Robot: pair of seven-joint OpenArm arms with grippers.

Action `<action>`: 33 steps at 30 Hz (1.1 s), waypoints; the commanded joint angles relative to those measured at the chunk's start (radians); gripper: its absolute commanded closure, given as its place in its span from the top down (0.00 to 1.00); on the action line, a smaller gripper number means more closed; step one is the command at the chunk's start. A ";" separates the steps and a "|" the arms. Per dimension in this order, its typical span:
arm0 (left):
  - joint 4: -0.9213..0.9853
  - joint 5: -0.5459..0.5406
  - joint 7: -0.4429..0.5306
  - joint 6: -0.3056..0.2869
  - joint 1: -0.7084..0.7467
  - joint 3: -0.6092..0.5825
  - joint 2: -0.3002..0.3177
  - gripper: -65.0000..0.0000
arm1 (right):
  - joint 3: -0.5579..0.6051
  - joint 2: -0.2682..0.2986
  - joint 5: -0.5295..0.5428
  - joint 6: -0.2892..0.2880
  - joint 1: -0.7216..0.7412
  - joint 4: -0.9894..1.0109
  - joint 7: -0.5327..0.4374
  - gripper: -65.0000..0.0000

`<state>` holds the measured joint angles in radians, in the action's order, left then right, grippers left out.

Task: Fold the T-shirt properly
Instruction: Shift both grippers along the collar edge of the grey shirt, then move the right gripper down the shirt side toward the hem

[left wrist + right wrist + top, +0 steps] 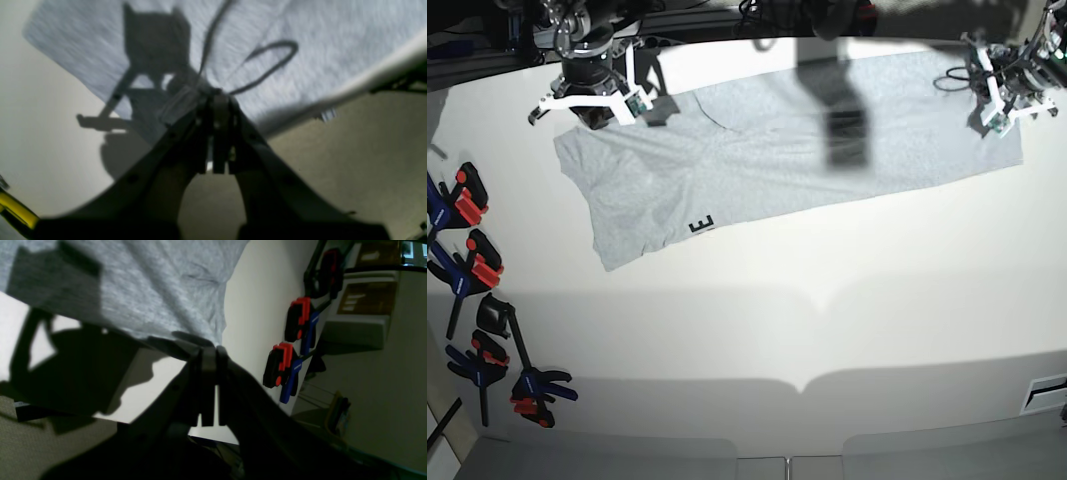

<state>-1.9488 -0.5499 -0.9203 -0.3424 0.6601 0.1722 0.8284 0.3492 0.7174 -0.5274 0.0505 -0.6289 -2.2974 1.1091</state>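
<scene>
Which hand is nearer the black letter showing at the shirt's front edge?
Right. The right hand is at the T-shirt's far sleeve-end corner, some way from the black letter. The left hand is at the opposite end, across the whole shirt.

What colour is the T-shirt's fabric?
Light heather grey; the T-shirt shows best in the base view.

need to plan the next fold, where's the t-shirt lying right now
In the base view the T-shirt lies spread along the table's far edge, between the right gripper and the left gripper.

The white table [827, 320] carries the spread T-shirt [807, 150] and, seemingly clamped along its edge, clamps [472, 265].
</scene>
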 commanded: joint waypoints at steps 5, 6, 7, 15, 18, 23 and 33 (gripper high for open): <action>-0.014 -0.001 -0.003 -0.014 0.047 0.010 0.023 0.00 | -0.008 0.011 -0.011 0.016 -0.001 -0.019 0.000 0.00; -0.014 -0.001 -0.003 -0.016 0.055 0.010 0.023 0.00 | -0.009 0.011 -0.011 0.017 -0.001 -0.019 0.001 0.00; -0.014 -0.001 -0.003 -0.022 0.058 0.010 0.023 0.00 | -0.009 0.011 -0.011 0.016 -0.001 -0.019 0.002 0.00; -0.014 0.061 0.014 -0.024 0.057 0.010 0.023 0.00 | -0.009 0.011 -0.011 0.016 -0.001 -0.019 -0.013 0.00; -0.014 0.080 0.066 -0.021 0.057 0.010 0.023 0.00 | -0.009 0.011 -0.010 0.017 0.000 -0.019 -0.092 0.00; -0.014 0.078 0.080 -0.021 0.057 0.010 0.022 0.00 | -0.009 0.011 0.171 0.018 0.024 -0.019 -0.198 0.00; -0.014 0.082 0.081 0.024 0.055 0.010 0.019 0.30 | -0.009 -0.122 0.303 0.017 0.236 0.050 -0.231 0.00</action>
<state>-1.9488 -0.4671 -0.8463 -0.3187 0.7116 0.1722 0.8318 0.3466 0.5861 -0.2092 0.0540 -0.3958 -2.2337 0.8955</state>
